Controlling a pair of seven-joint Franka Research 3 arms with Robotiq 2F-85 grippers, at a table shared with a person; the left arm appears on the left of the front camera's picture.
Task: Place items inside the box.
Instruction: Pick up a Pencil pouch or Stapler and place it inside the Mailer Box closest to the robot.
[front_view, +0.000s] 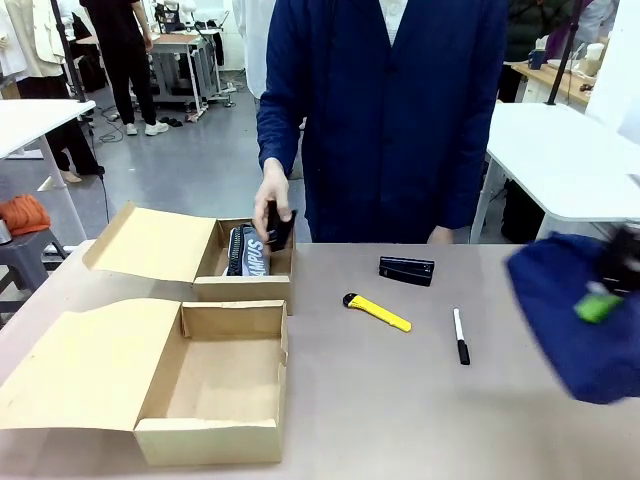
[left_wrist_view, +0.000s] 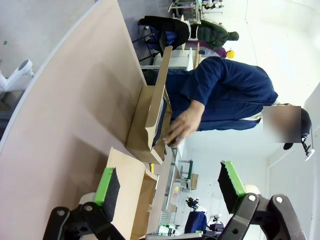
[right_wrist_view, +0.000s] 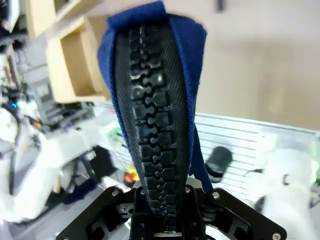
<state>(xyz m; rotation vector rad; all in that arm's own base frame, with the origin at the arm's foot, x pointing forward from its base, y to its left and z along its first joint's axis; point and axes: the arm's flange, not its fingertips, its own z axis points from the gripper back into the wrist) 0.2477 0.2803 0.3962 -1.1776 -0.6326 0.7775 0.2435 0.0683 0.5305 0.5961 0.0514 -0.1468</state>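
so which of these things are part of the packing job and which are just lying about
Job: far cardboard box, near cardboard box, dark pouch with white lettering, small black case in the person's hand, black stapler, yellow utility knife, black-capped white marker, blue zip pouch in the right gripper.
Lying about: orange bundle on grey stool, white table behind.

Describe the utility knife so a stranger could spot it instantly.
On the tan table, look just right of the two open cardboard boxes. Of three small things there, the utility knife lies nearest the boxes, the only bright yellow one; the stapler is black, the marker thin and white.
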